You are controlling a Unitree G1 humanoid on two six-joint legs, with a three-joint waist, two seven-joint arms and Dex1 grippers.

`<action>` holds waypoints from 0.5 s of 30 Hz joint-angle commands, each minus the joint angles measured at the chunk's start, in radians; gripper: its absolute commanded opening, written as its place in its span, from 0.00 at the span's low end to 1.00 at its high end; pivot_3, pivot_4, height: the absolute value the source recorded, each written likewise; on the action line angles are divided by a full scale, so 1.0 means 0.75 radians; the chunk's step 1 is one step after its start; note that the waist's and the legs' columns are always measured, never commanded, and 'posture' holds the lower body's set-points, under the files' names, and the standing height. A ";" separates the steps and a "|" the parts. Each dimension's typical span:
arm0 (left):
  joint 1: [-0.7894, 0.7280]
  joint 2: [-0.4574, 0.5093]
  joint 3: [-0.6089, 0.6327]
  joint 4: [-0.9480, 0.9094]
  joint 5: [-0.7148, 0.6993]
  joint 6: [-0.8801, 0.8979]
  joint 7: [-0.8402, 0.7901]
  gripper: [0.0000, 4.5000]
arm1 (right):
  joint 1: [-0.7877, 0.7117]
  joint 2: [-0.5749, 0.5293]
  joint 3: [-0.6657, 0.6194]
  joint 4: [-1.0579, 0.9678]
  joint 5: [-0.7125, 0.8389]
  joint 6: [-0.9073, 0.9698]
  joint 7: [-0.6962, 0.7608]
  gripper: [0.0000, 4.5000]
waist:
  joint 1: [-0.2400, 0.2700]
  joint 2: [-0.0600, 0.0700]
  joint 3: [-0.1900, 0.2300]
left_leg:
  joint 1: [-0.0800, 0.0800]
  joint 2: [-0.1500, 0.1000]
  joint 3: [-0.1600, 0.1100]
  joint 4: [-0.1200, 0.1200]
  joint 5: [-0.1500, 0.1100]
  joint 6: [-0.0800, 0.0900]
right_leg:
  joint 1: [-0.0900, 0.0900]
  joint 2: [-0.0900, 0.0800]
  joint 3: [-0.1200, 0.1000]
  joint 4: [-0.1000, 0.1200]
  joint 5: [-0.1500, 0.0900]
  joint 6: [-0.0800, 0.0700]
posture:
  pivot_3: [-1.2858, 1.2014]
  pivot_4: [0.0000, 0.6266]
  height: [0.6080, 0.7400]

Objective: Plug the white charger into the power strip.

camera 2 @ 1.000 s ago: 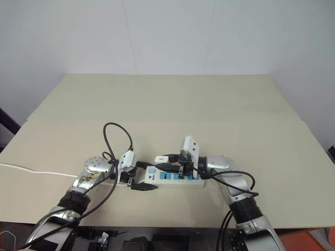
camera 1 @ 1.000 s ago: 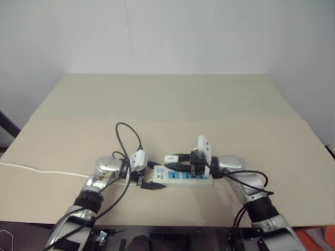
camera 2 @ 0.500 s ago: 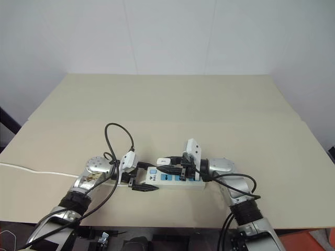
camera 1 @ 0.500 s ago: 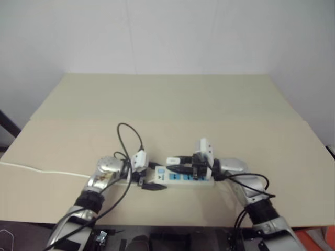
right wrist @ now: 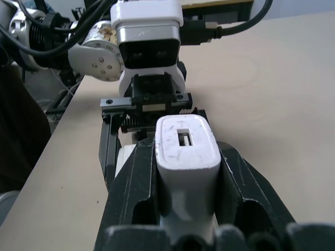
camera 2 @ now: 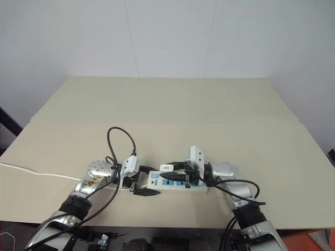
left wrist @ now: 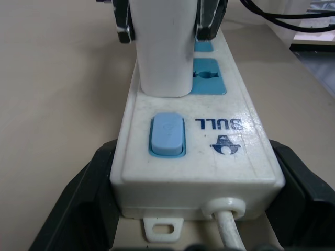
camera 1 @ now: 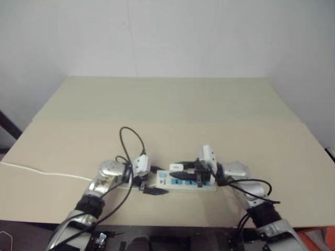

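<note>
The power strip [camera 1: 184, 181] lies flat near the table's front edge, its blue switch [left wrist: 167, 135] toward my left gripper. My left gripper [left wrist: 191, 151] is shut on that switch end, one black finger [left wrist: 86, 201] pressed to each side. The white charger [right wrist: 186, 151] stands upright between the black fingers of my right gripper [camera 2: 175, 173], which is shut on it. The charger's [left wrist: 159, 47] lower end rests on the strip's top face at the socket nearest the switch. Its prongs are hidden.
The strip's thin white cord [camera 1: 42, 171] trails off the table's left side. A black cable loop [camera 1: 131, 141] arches above my left wrist. The beige table [camera 1: 172, 104] stretches far behind the strip, and its front edge runs just below my arms.
My right gripper has come down with the charger until it meets the strip's top face. The left gripper kept its hold on the strip. The camera tilted slightly.
</note>
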 commanded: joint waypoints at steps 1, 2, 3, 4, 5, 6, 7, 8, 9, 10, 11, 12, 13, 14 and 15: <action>0.030 0.040 -0.001 -0.016 0.003 0.015 -0.018 0.74 | 0.109 -0.133 0.039 0.198 -0.163 0.048 0.007 0.24 | 0.001 0.000 -0.002 | 0.000 0.000 0.000 0.000 0.000 0.000 | 0.000 0.000 0.000 0.000 0.000 0.000 | 0.52 0.24 1.00; 0.030 0.042 -0.001 -0.017 0.003 0.016 -0.018 0.74 | 0.107 -0.137 0.046 0.207 -0.170 0.046 0.000 0.24 | 0.002 0.000 -0.003 | 0.000 0.000 0.000 0.000 0.000 0.000 | 0.000 0.000 0.000 -0.001 0.000 0.000 | 0.52 0.24 1.00; 0.030 0.044 -0.001 -0.017 0.002 0.017 -0.018 0.74 | 0.104 -0.142 0.052 0.213 -0.175 0.044 -0.002 0.24 | 0.002 0.001 -0.004 | 0.000 0.000 0.000 0.000 0.000 0.000 | 0.000 0.000 0.000 -0.001 0.000 0.000 | 0.52 0.24 1.00; 0.029 0.046 0.000 -0.016 0.002 0.017 -0.018 0.74 | 0.102 -0.143 0.056 0.218 -0.176 0.040 -0.004 0.24 | 0.002 0.001 -0.005 | 0.000 0.000 0.000 0.000 0.000 0.000 | 0.000 0.000 0.000 -0.001 0.000 0.000 | 0.52 0.24 1.00; 0.027 0.048 0.000 -0.013 0.002 0.017 -0.019 0.74 | 0.099 -0.144 0.058 0.221 -0.175 0.038 -0.005 0.24 | 0.002 0.000 -0.006 | 0.000 0.000 0.000 0.000 0.000 0.000 | 0.000 0.000 0.000 -0.001 0.000 0.000 | 0.52 0.24 1.00; 0.025 0.050 0.001 -0.011 0.001 0.018 -0.020 0.74 | 0.092 -0.142 0.059 0.223 -0.172 0.040 -0.007 0.24 | 0.002 0.000 -0.007 | 0.000 0.000 0.000 0.000 0.000 0.000 | 0.000 0.000 0.000 -0.001 0.000 0.000 | 0.52 0.24 1.00; 0.021 0.051 0.001 -0.008 0.001 0.019 -0.020 0.74 | 0.081 -0.137 0.058 0.223 -0.169 0.047 -0.013 0.24 | 0.002 0.000 -0.007 | 0.000 0.000 0.000 0.000 0.000 0.000 | 0.000 0.000 0.000 -0.001 0.000 0.000 | 0.52 0.24 1.00; 0.017 0.052 0.002 -0.005 0.001 0.020 -0.021 0.74 | 0.069 -0.134 0.058 0.221 -0.166 0.051 -0.015 0.24 | 0.002 0.000 -0.008 | 0.000 0.000 0.000 0.000 0.000 0.000 | 0.000 0.000 0.000 -0.001 0.000 0.000 | 0.52 0.24 1.00; 0.013 0.052 0.003 -0.002 0.001 0.021 -0.021 0.74 | 0.057 -0.130 0.060 0.219 -0.165 0.050 -0.016 0.24 | 0.001 0.000 -0.008 | 0.000 0.000 0.000 0.000 0.000 0.000 | 0.000 0.000 0.000 -0.001 0.000 0.000 | 0.52 0.24 1.00; 0.010 0.052 0.003 0.001 0.002 0.022 -0.020 0.74 | 0.047 -0.126 0.062 0.216 -0.164 0.054 -0.018 0.24 | 0.000 0.000 -0.008 | 0.000 0.000 0.000 0.000 0.000 0.000 | 0.000 0.000 0.000 -0.001 0.000 0.000 | 0.52 0.24 1.00; 0.008 0.052 0.003 0.002 0.002 0.023 -0.019 0.74 | 0.038 -0.121 0.064 0.213 -0.161 0.057 -0.019 0.24 | -0.001 0.000 -0.008 | 0.000 0.000 0.000 0.000 0.000 0.000 | 0.000 0.000 0.000 -0.001 0.000 0.000 | 0.52 0.24 1.00; 0.007 0.051 0.003 0.002 0.002 0.023 -0.018 0.74 | 0.031 -0.118 0.068 0.210 -0.158 0.058 -0.016 0.24 | -0.002 0.000 -0.008 | 0.000 0.000 0.000 0.000 0.000 0.000 | 0.000 0.000 0.000 -0.001 0.000 0.000 | 0.52 0.24 1.00; 0.006 0.051 0.002 0.002 0.002 0.023 -0.017 0.74 | 0.026 -0.118 0.072 0.208 -0.157 0.058 -0.013 0.24 | -0.003 0.000 -0.008 | 0.001 0.000 0.000 0.000 0.000 0.000 | 0.000 0.000 0.000 0.000 0.000 0.000 | 0.52 0.24 1.00; 0.005 0.049 0.002 0.002 0.002 0.023 -0.014 0.74 | 0.022 -0.119 0.079 0.203 -0.159 0.058 -0.009 0.24 | -0.004 0.000 -0.008 | 0.001 0.000 0.000 0.000 0.000 0.000 | 0.000 0.000 0.000 0.000 0.000 0.000 | 0.52 0.24 1.00; 0.005 0.048 0.002 0.002 0.002 0.023 -0.012 0.74 | 0.019 -0.120 0.085 0.197 -0.159 0.058 -0.005 0.24 | -0.005 0.000 -0.008 | 0.001 0.000 0.000 0.000 0.000 0.000 | 0.000 0.000 0.000 0.000 0.000 0.000 | 0.52 0.24 1.00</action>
